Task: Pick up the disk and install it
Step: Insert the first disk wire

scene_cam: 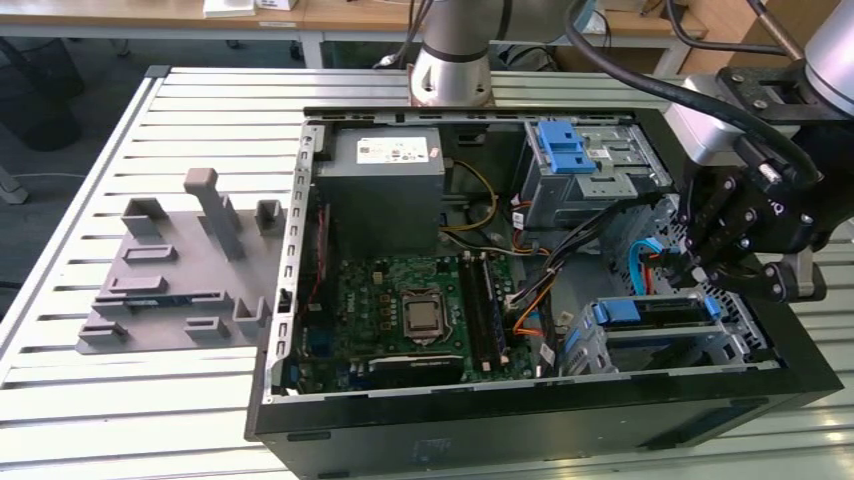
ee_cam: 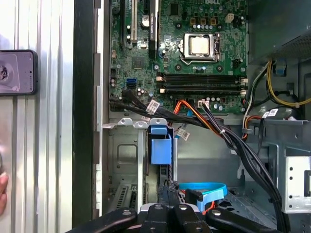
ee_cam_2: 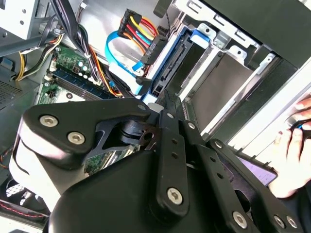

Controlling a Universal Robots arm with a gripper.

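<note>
Hovering with fingertips pressed together and holding nothing, the gripper [scene_cam: 691,268] hangs over the open computer case [scene_cam: 534,425]. Just below it, the disk [scene_cam: 650,312] sits edge-up in its drive cage, long axis running along the case's front wall. Case rests on a slatted metal table [scene_cam: 80,300].

The black metal gripper [ee_cam_2: 167,104] with its bolted linkage arms fills the foreground of the second wrist view, its fingers [ee_cam_2: 171,103] drawn together to a narrow tip just in front of the blue-framed silver disk [ee_cam_2: 170,63] seated edge-on in the grey metal drive cage [ee_cam_2: 228,58]. A flat light-blue data cable [ee_cam_2: 114,53] and a bundle of red, yellow and black power wires [ee_cam_2: 136,24] run to connectors at the disk's end. Beyond lies the green motherboard [ee_cam_2: 68,73] with its memory slots. A person's hand [ee_cam_2: 291,160] rests at the far edge, beside the ribbed silver desk [ee_cam_2: 272,116].
</note>
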